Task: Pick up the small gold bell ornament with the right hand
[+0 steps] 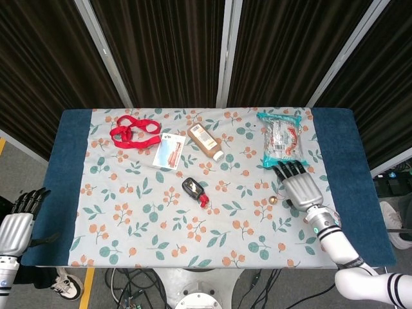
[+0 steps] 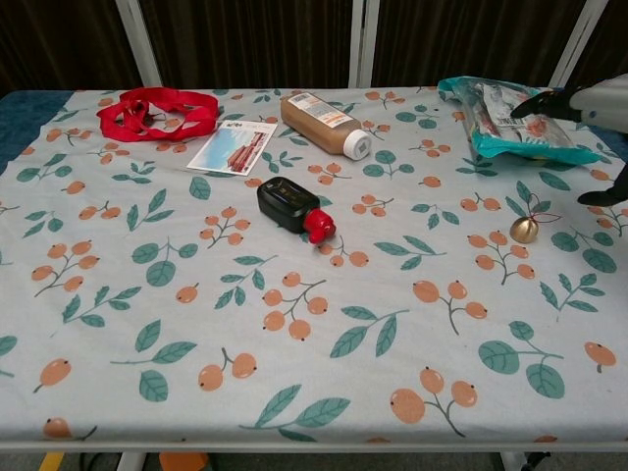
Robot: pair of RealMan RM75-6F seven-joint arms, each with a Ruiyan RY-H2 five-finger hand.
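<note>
The small gold bell ornament (image 1: 272, 200) (image 2: 524, 230) lies alone on the floral tablecloth near the table's right side, with a thin loop at its top. My right hand (image 1: 301, 188) hovers just to the right of it, fingers spread and pointing toward the far edge, holding nothing. In the chest view only part of that hand (image 2: 595, 102) shows at the right edge, above and beyond the bell. My left hand (image 1: 16, 225) hangs off the table's left edge, fingers extended and empty.
A teal snack packet (image 1: 282, 138) (image 2: 510, 123) lies just beyond the right hand. A black bottle with a red cap (image 1: 194, 190) (image 2: 291, 207) sits mid-table. Further back are a brown bottle (image 1: 205, 142), a card (image 1: 170, 153) and a red ribbon (image 1: 134, 132).
</note>
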